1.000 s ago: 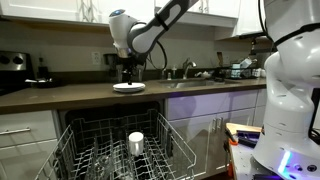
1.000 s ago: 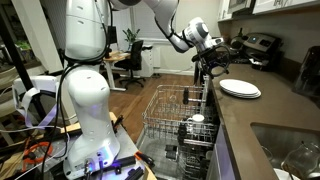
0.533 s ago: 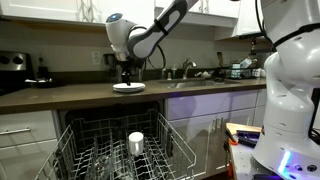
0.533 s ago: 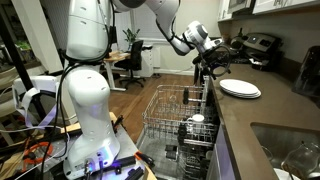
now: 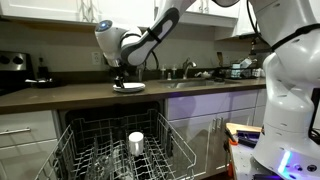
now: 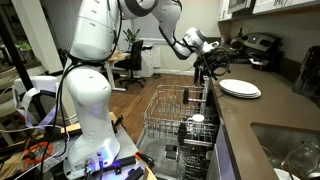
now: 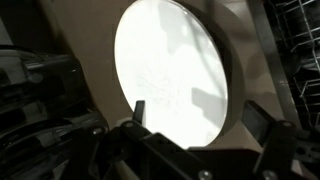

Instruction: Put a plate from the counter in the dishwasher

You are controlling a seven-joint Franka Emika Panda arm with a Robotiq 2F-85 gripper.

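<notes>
Dark brown kitchen counter runs above the open built-in dishwasher, whose grey wire rack is pulled out. Since a second ago the white arm's wrist has shifted only slightly, and the black Robotiq gripper remains over the round, flat white dinner plate near the counter's front edge. The arm reaches down, bent at the elbow. In the wrist view the jaws stand wide apart, empty, with the plate between them.
</notes>
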